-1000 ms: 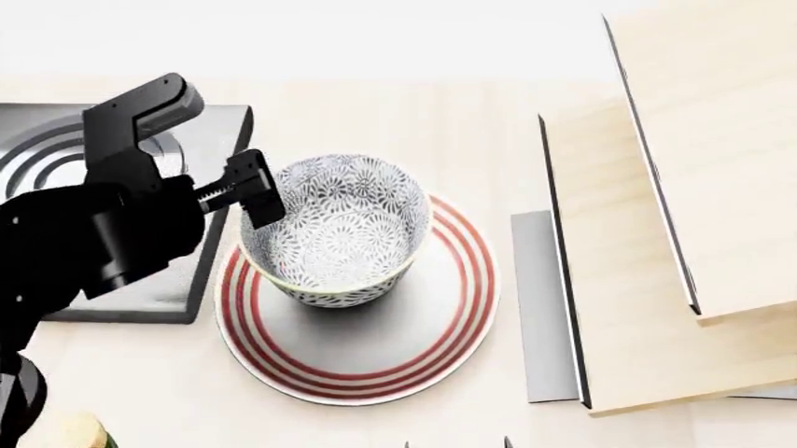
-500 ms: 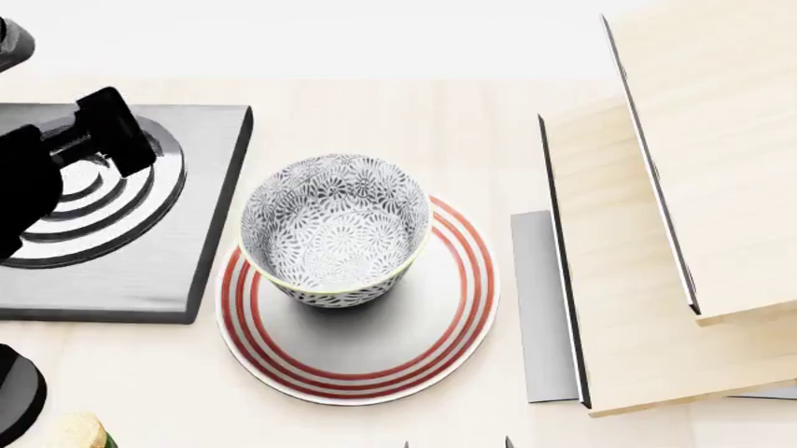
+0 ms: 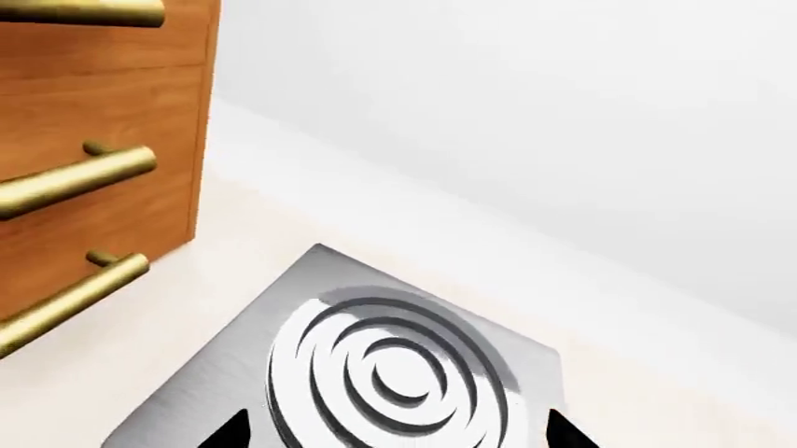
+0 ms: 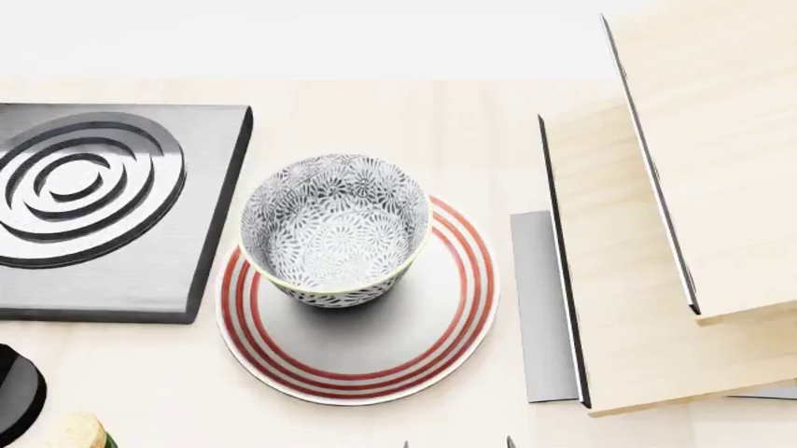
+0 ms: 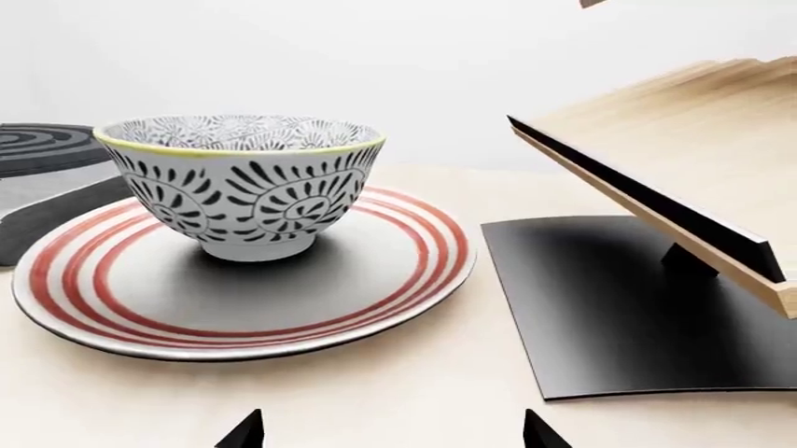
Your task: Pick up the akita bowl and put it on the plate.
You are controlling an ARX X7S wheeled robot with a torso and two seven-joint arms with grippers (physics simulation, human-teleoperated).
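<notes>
Ceramic and upright, the akita bowl (image 4: 334,231) is sitting on the plate (image 4: 412,350), offset toward the plate's far-left part so that it is overhanging the red rings near the burner (image 4: 106,210). In the right wrist view the bowl (image 5: 239,182) is resting level on its foot, with the plate (image 5: 361,299) flat on the counter beneath it.

You are looking at what I judge to be the closing step: the placing appears done, and nothing is gripping the bowl. What is left for you is only to keep both arms clear of it; nudging the rim could slide it further toward the plate's edge.

Your left gripper (image 3: 398,435) is showing just two dark fingertips low in its wrist view, standing wide apart over the burner (image 3: 392,369), well away from the bowl. Your right gripper (image 5: 392,434) is likewise showing two tips set apart, with nothing between them; the bowl is lying ahead of those jaws, not inside them. Since only the tips are showing, I am reading both as spread rather than being certain.
</notes>
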